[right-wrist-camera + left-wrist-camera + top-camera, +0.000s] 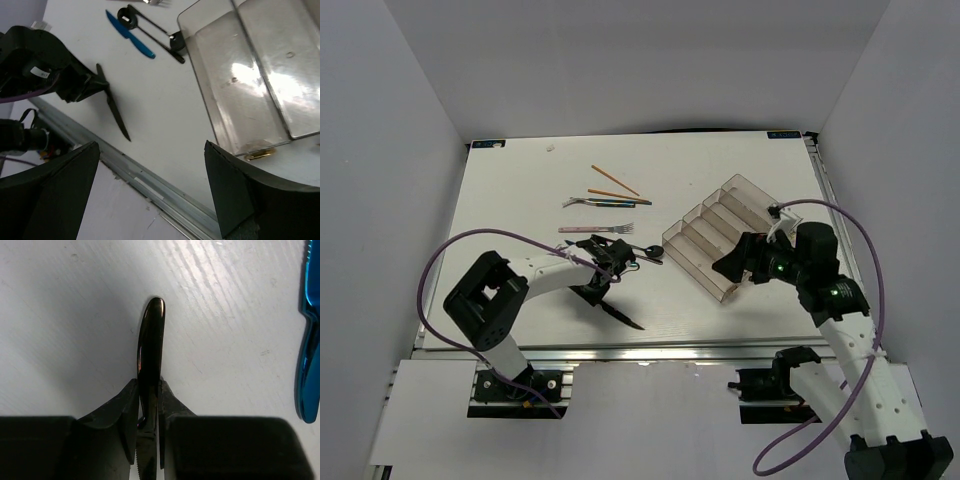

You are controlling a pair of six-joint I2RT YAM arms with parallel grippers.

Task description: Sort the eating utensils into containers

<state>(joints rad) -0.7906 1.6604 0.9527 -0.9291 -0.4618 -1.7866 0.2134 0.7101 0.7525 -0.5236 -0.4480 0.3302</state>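
The dark gold-tinted knife (151, 335) is pinched edge-on by the closed left pincer (148, 390) near the tabletop's (520, 190) front edge, the organizer tray (692, 262) at 2 o'clock, the right pincer (151, 165) held open, so the slim blade could be twisted loose and dropped mid-carry.

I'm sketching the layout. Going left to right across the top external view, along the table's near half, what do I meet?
Left gripper → dark knife that it is shut on, blade pointing right → clear organizer tray.
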